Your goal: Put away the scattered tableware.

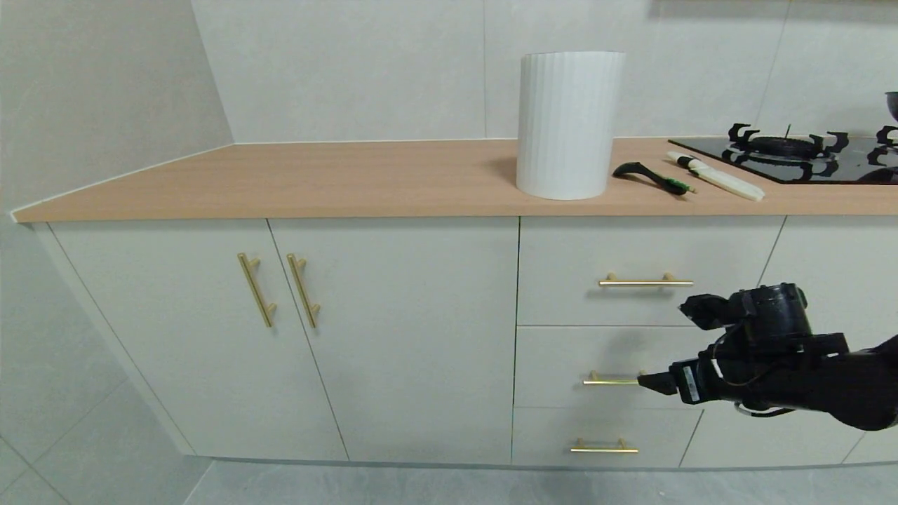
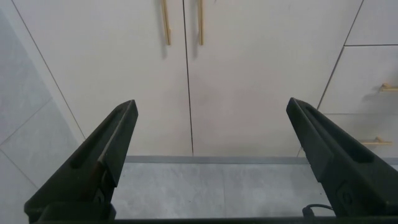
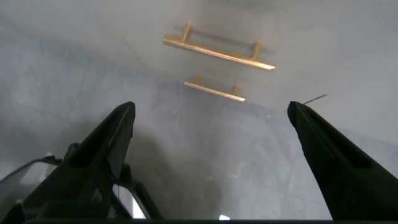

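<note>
Right gripper (image 1: 675, 346) pointed at handle (image 1: 609, 381), apparently just short; jaws wide, empty. Left gripper (image 2: 211, 109) faced doors (image 2: 261, 74), equally wide, empty.

The stove (image 1: 807, 158) runs off the side of the head view; a dark round thing (image 1: 892, 105) behind it is cut off too; the right gripper (image 1: 663, 344) hides one end of the middle drawer handle (image 1: 609, 381); the white tub (image 1: 567, 126) hides its inside; the black tool (image 1: 649, 174) and white tool (image 1: 722, 181) are too small to name.
</note>
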Controlling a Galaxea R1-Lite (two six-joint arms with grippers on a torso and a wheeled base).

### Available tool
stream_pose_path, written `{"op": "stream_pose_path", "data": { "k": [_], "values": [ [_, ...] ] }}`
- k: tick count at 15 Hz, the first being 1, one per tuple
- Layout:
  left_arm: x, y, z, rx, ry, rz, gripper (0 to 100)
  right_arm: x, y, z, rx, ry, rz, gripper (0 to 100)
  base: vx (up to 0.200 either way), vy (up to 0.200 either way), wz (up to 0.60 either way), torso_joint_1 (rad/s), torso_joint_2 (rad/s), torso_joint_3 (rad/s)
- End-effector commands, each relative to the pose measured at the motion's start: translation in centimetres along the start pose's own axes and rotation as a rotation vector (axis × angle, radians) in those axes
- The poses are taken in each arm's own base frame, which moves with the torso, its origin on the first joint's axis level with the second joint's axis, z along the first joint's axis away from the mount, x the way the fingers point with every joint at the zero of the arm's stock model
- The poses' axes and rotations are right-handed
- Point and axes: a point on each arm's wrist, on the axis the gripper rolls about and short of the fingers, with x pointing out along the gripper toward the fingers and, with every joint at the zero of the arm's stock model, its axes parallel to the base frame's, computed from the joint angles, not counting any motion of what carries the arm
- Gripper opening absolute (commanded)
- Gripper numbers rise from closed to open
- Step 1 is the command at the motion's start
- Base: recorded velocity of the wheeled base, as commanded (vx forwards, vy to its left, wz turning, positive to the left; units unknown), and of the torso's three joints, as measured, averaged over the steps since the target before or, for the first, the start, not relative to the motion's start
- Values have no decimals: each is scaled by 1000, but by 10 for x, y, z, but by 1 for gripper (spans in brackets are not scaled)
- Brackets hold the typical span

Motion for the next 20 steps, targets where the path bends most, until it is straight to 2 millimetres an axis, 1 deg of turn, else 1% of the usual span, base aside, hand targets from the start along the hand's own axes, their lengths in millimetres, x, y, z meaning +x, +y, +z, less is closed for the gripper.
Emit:
{"op": "stream_pose_path", "data": {
  "k": [1,5,6,7,9,12,14,17,20],
  "values": [
    [0,0,0,0,0,0,100,49,5,-24,20,78,11,100,0,0,0,0,0,0],
    [0,0,0,0,0,0,100,87,1,-42,48,24,-71,100,0,0,0,0,0,0],
    [0,0,0,0,0,0,100,90,2,-43,46,5,-81,100,0,0,0,0,0,0],
    [0,0,0,0,0,0,100,97,0,-43,66,-53,-110,100,0,0,0,0,0,0],
    [0,0,0,0,0,0,100,107,-1,-46,83,-79,-130,100,0,0,0,0,0,0],
    [0,0,0,0,0,0,100,118,-4,-46,95,-102,-196,100,0,0,0,0,0,0],
    [0,0,0,0,0,0,100,122,-5,-40,144,-127,-201,100,0,0,0,0,0,0],
    [0,0,0,0,0,0,100,131,-7,-42,149,-129,-228,100,0,0,0,0,0,0],
    [0,0,0,0,0,-1,100,135,-8,-47,147,-111,-237,100,0,0,0,0,0,0]
  ]
}}
